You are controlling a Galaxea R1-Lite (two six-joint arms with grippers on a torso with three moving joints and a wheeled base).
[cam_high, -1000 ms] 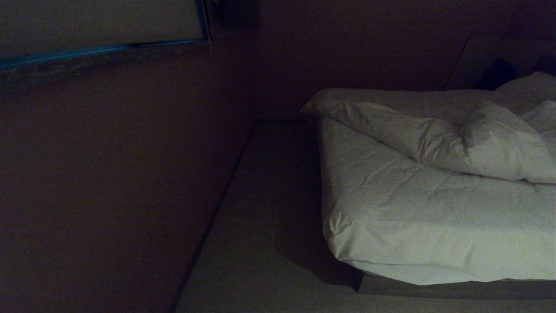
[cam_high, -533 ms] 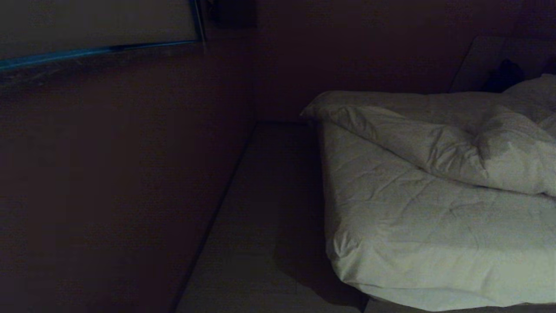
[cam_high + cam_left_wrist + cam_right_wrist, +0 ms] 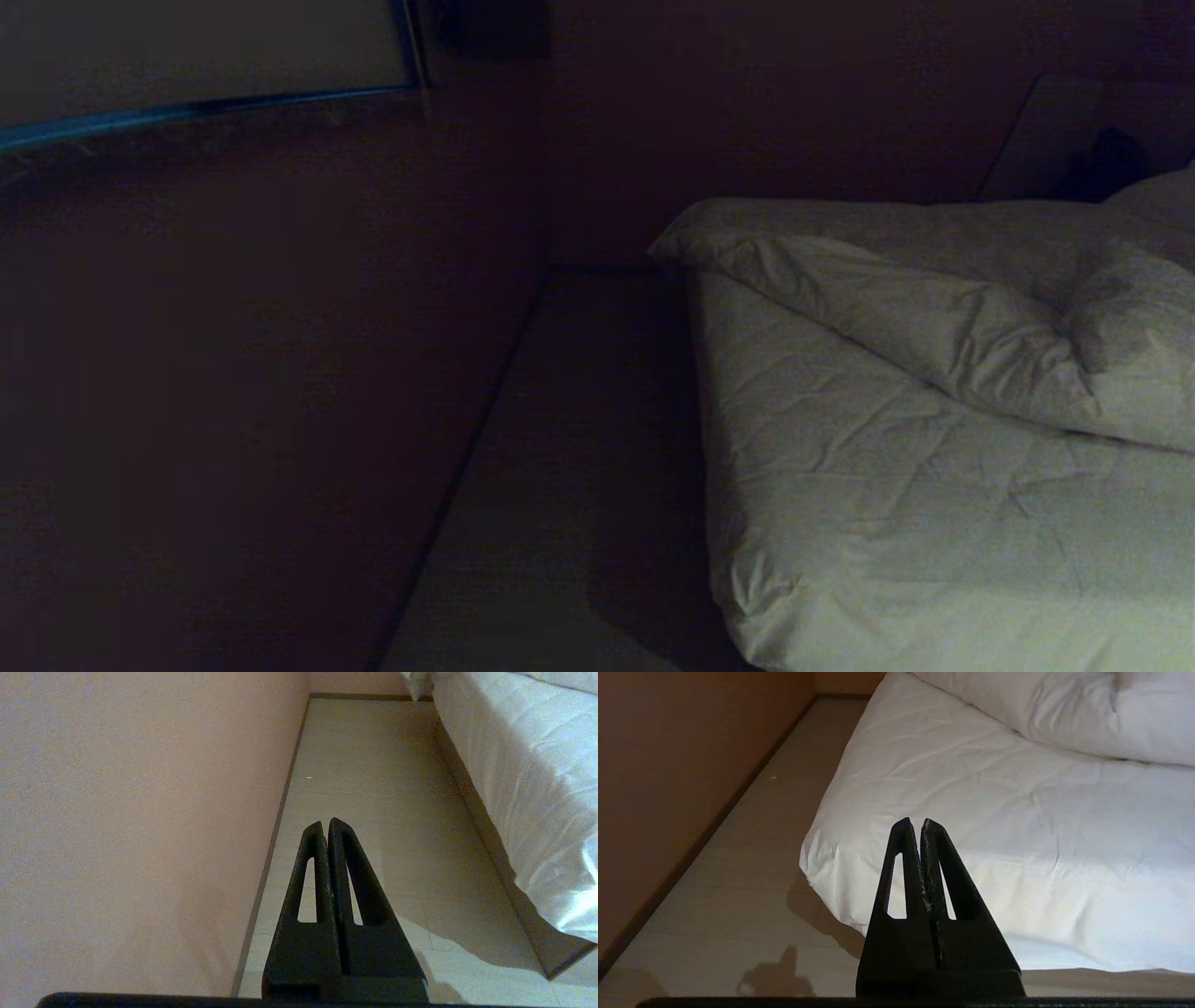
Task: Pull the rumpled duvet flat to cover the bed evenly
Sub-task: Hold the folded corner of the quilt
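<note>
The bed (image 3: 934, 541) fills the right of the head view, its quilted mattress top bare at the near end. The puffy white duvet (image 3: 943, 317) lies bunched and folded back across the far part, its edge running diagonally. In the right wrist view the duvet (image 3: 1087, 714) lies beyond the bare mattress (image 3: 994, 812). My right gripper (image 3: 916, 822) hangs shut and empty off the bed's near corner. The left gripper (image 3: 325, 823) is shut and empty over the floor strip beside the bed (image 3: 528, 765). Neither gripper shows in the head view.
A dark wall (image 3: 233, 373) runs along the left, leaving a narrow floor strip (image 3: 560, 467) between it and the bed. A pillow (image 3: 1158, 196) lies at the far right. The low bed base (image 3: 514, 896) is set back under the mattress.
The whole head view has shifted: the bed now sits lower and further right in the picture, so the camera has moved. The duvet itself lies as before.
</note>
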